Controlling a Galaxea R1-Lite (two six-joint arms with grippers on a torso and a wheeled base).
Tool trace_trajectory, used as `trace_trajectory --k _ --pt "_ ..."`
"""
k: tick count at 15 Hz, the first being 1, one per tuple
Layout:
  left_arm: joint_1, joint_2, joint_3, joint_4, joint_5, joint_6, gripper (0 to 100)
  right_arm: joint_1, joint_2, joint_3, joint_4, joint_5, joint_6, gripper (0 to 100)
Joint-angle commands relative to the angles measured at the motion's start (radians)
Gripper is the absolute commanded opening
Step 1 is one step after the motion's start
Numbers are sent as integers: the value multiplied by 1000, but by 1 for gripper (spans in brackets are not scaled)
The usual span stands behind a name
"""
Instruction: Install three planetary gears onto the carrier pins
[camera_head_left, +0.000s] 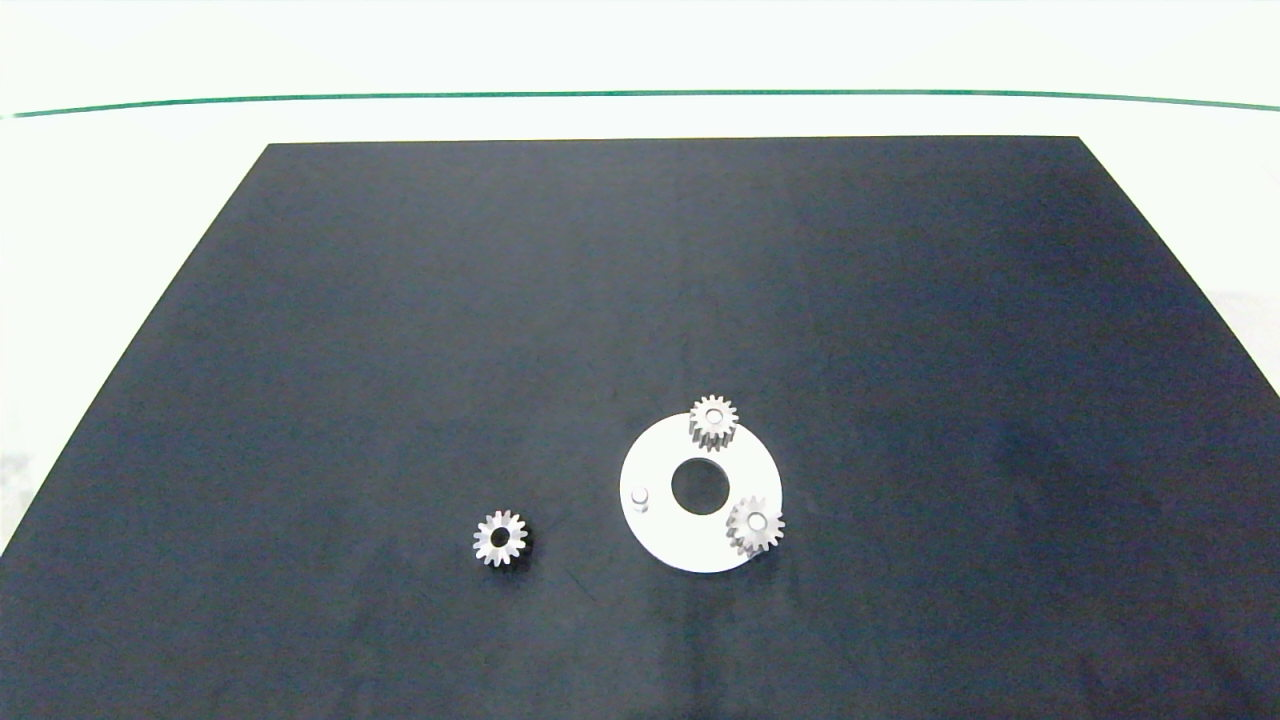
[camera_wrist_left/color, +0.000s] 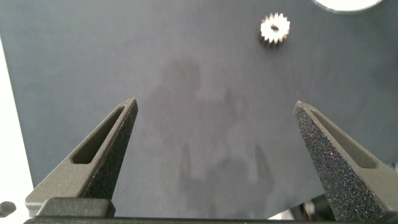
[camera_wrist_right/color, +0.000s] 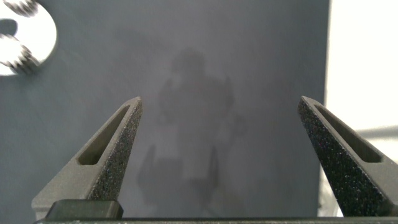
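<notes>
We saw the white carrier disc (camera_head_left: 700, 545) lying flat on the dark mat (camera_head_left: 400, 300) that covered the surface. Two planetary gears sat on its pins: one (camera_head_left: 713, 422) at the far edge, one (camera_head_left: 755, 526) at the near right. The third pin (camera_head_left: 640, 497), on the disc's left, stood bare. The third gear (camera_head_left: 499, 538) lay flat on the mat, left of the disc and well apart from it. Our left pincer (camera_wrist_left/color: 214, 134) hung open over bare mat, holding nothing; our right pincer (camera_wrist_right/color: 219, 134) likewise stood open and empty.
</notes>
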Motion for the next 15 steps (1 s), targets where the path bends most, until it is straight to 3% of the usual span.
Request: trace_trajectory --k 1,2,5,7,9,11,15 --pt "-4 174 18 -35 -2 35 100 -94 -302 158 31 -18 -3 100" --pt "-4 198 27 -57 -2 39 100 -99 -310 163 31 -17 -3 100" --pt "-47 376 149 -362 -3 85 100 -115 -351 166 34 -17 -4 100" --pt "-88 456 179 -513 0 86 100 -143 -382 166 35 -17 -4 100" --pt "-116 476 185 -525 9 89 100 -163 -445 167 81 -17 -4 100" --pt "-159 499 196 -523 38 88 100 -168 -492 167 143 -17 -1 100" --pt "-169 588 190 -592 45 89 100 -168 -494 169 140 -14 5 100"
